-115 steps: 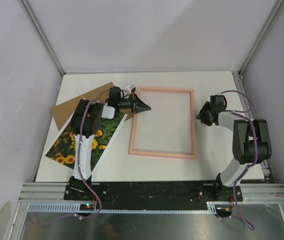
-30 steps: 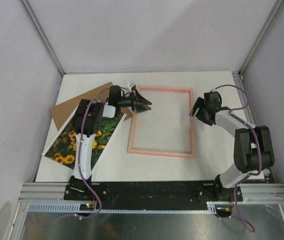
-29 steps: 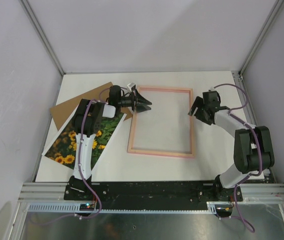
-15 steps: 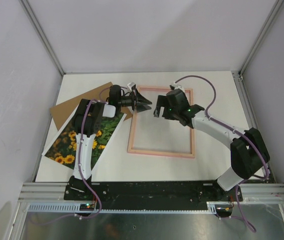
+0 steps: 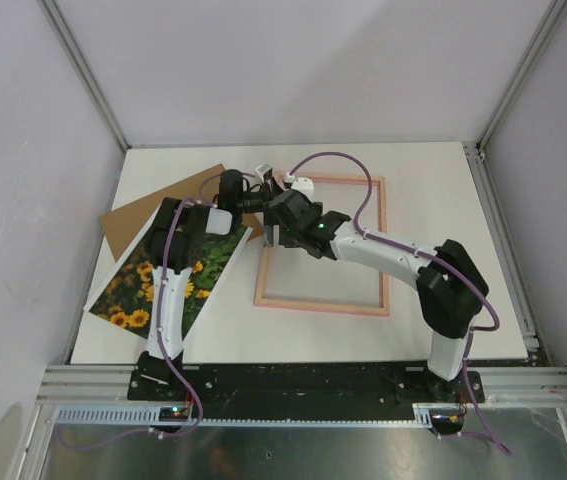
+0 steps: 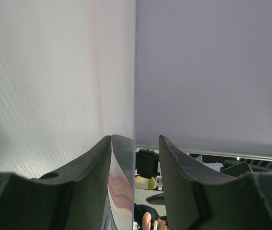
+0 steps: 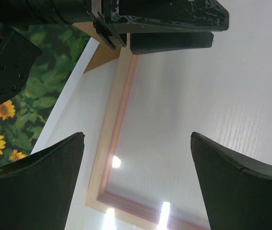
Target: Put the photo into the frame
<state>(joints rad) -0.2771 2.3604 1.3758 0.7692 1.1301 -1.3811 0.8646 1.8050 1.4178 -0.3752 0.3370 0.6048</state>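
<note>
Nearest the arm bases, a strip of bare table (image 5: 313, 335) runs along the near rail of the frame (image 5: 323, 305), whose long sides point away from the bases. Left of the frame and outside it, the photo (image 5: 128, 295) lies face up and skewed. Its near-left corner comes to the table's left edge and its far-right corner ends just beside the frame's left rail; the left arm stretches over its middle. Right of the frame the table is bare out to its right edge, the widest open ground in view.

Inside the frame only white tabletop shows, and the right arm crosses it slantwise from near right to the far-left corner. There the right gripper (image 7: 136, 136) hangs above the left rail, fingers spread wide and grasping nothing. Just beyond it the left gripper (image 6: 135, 137), rolled on its side, is half open above the frame at that corner, the pink rail running below its fingers.

Left of that corner the brown backing board (image 5: 128, 218) pokes out from under the photo, reaching the table's left edge. Beyond the frame's far rail a narrower bare band ends at the back wall.
</note>
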